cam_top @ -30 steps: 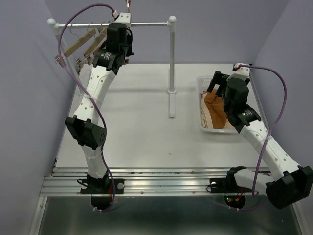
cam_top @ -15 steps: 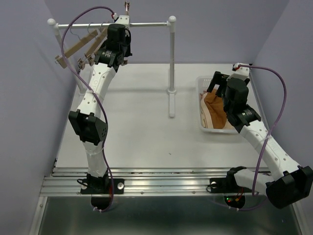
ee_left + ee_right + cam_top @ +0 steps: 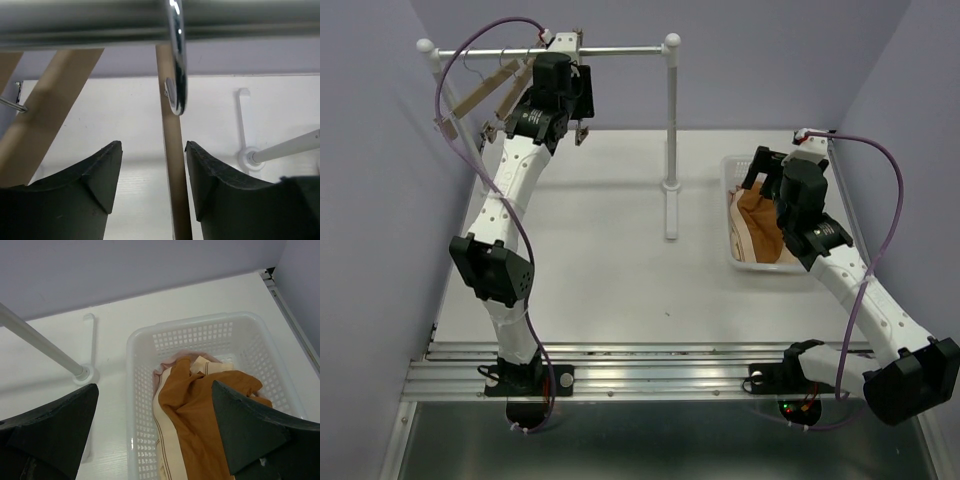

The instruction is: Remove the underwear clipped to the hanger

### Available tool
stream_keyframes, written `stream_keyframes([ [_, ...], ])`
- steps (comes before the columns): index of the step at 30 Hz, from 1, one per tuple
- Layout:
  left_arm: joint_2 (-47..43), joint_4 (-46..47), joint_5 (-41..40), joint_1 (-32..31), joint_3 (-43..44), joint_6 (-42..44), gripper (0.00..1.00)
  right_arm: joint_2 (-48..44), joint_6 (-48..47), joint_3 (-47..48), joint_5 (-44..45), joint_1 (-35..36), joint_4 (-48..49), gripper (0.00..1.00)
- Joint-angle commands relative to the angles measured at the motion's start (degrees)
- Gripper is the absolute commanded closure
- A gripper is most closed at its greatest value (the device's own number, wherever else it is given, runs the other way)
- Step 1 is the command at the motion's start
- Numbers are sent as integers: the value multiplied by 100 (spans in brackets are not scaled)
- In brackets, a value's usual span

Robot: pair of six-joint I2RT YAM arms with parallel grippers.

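Note:
The underwear lies piled in the white basket (image 3: 135, 390): an orange-brown piece (image 3: 210, 410) on top, a cream one (image 3: 167, 440) and a pink edge (image 3: 167, 367) below. My right gripper (image 3: 154, 390) hovers open well above the pile, holding nothing; the top view shows it over the basket (image 3: 732, 215). My left gripper (image 3: 570, 105) is up under the rail (image 3: 620, 49) among the wooden hangers (image 3: 480, 95). Its jaws stand apart, with a bare wooden hanger bar (image 3: 172, 150) between the fingers (image 3: 100, 175), nearer the right one, and the metal hook (image 3: 176, 60) above.
The rack's right post (image 3: 671, 130) and its foot (image 3: 671, 210) stand mid-table, left of the basket. Purple walls close in on both sides and behind. The left arm's cable loops over the rail's left end (image 3: 425, 45).
My left gripper, shut a second ago, has parted its jaws around the hanger bar and shifted slightly along the rail. The right arm has not moved.

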Motion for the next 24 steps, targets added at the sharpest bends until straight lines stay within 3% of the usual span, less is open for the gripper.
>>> stream_keyframes([
  [1,-660,201,84,16,-54,-185,34,-164,-78,-53,-171,0,372,0],
  [7,-1213,254,356,16,-274,-360,24,-349,79,-97,-408,0,381,0],
  [8,-1405,271,417,16,-327,-396,20,-384,123,-106,-443,0,372,0],
  [9,-1521,306,531,8,-492,-431,1,-454,193,-132,-469,0,380,0],
  [16,-3031,1008,664,-115,-2012,-844,1,-666,800,-326,-180,0,100,0],
  [24,-5537,1757,-72,-291,-5279,-1880,1,-956,1205,-905,-13,0,-112,0],
])
